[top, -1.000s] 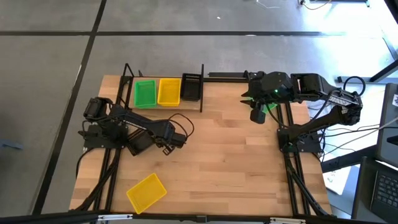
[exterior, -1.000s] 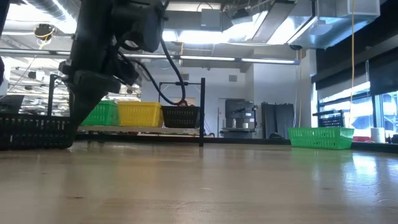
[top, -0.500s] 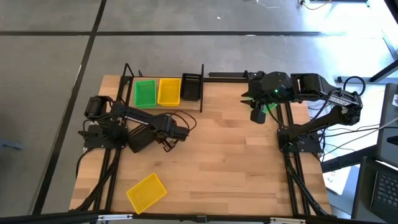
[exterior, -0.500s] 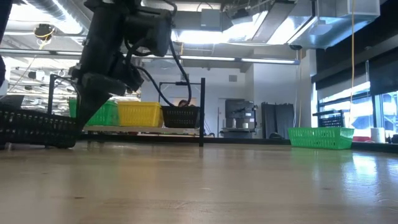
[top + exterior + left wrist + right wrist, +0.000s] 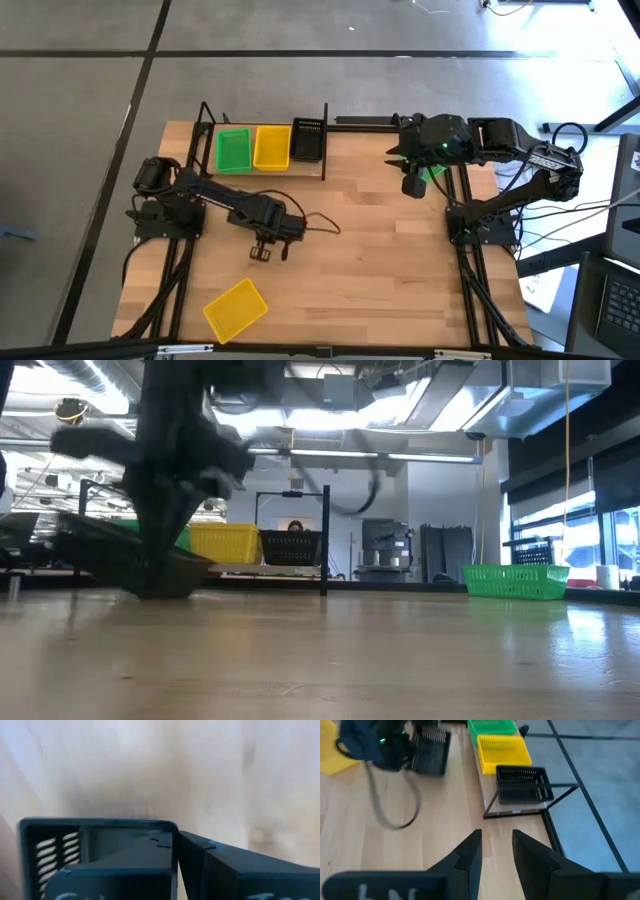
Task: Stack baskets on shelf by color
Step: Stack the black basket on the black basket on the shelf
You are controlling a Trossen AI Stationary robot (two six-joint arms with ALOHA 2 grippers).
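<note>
A: How far along is the stacking?

B: Partway, I'd judge. The shelf [image 5: 325, 140] carries a green basket [image 5: 233, 150], a yellow basket [image 5: 271, 147] and a black basket [image 5: 307, 141] side by side. One loose yellow basket [image 5: 235, 307] lies on the tabletop [image 5: 380, 260], well apart from both sets of fingers.

A: And the left arm?

B: It reaches out over the mid-table. The left gripper [image 5: 262, 250] is clenched on the wall of another black basket [image 5: 95, 845], which hangs tilted off the wood.

A: The right?

B: The right gripper [image 5: 496, 851] hovers by the shelf's end, fingers parted and holding nothing.
</note>
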